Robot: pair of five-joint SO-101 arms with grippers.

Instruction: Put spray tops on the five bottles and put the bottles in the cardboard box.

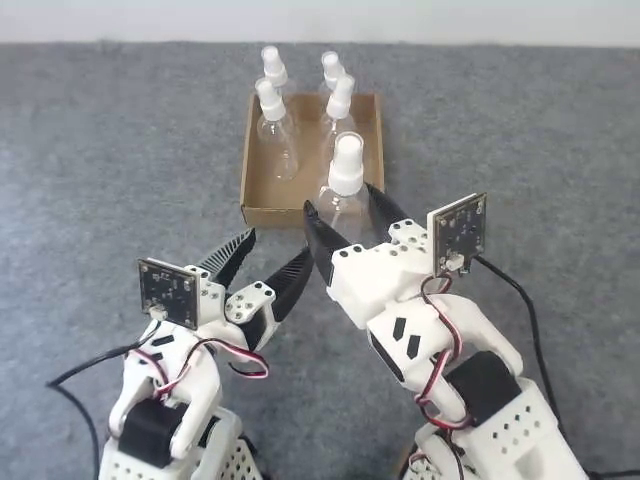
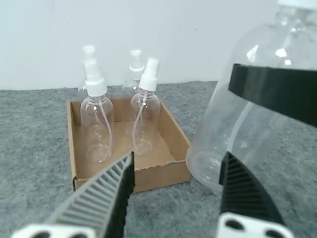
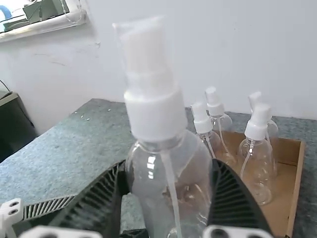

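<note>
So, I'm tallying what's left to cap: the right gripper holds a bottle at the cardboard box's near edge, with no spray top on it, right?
Not quite. The bottle in the right gripper already has a white spray top on, plain in the right wrist view. It is indeed held at the near edge of the cardboard box.

The left claw (image 2: 179, 162) sits nearest, its two black ribbed fingers spread wide with nothing between them. Beyond it, on the grey counter (image 2: 29, 148), lies a shallow cardboard box (image 2: 148, 176). Two upright bottles, one on the left (image 2: 97, 130) and one on the right (image 2: 144, 119), stand inside with white spray tops on. Another spray top (image 2: 135, 63) shows farther back. To the right and very near is a clear bottle (image 2: 233, 144), with a black finger (image 2: 277, 91) across its side. A white wall (image 2: 173, 29) stands behind.
</note>
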